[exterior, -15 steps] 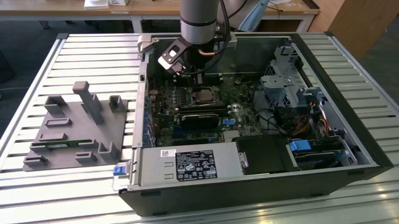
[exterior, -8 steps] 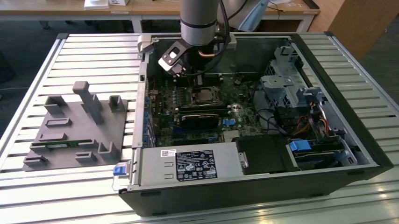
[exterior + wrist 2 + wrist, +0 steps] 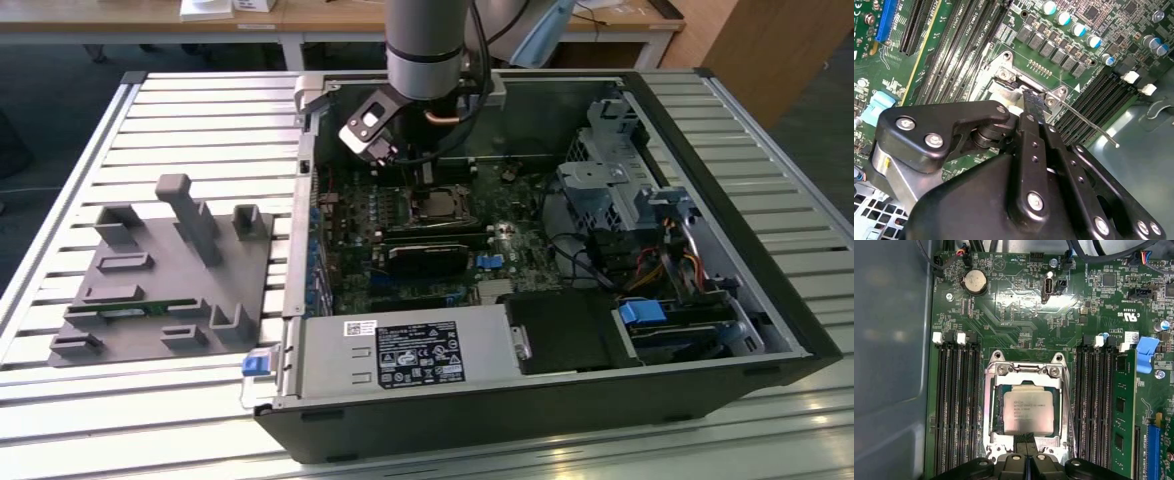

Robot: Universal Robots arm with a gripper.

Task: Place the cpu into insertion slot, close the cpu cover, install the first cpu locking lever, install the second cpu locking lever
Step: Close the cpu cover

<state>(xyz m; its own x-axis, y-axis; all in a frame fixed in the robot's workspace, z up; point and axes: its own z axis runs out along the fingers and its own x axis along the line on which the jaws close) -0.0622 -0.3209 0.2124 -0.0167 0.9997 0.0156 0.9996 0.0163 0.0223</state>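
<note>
The cpu [image 3: 1026, 411], a silvery square chip, lies flat in the insertion slot [image 3: 995, 412] on the green board. The cpu cover [image 3: 1026, 371], a silver frame, lies down around it. My gripper [image 3: 1027, 439] is shut, its black fingertips [image 3: 1034, 106] together at the cover's edge, nothing held between them. A thin wire locking lever [image 3: 1089, 125] sticks out from the socket corner, raised off the board. In the exterior view the gripper [image 3: 387, 155] hangs just behind the socket [image 3: 434, 205] inside the open computer case.
Long black memory slots [image 3: 954, 410] flank the socket, and one green memory module [image 3: 1121, 415] stands in them. The case's metal wall [image 3: 889, 365] is close by. A black fan shroud [image 3: 427, 258], a power supply [image 3: 400, 355] and a grey fixture [image 3: 160, 270] show in the exterior view.
</note>
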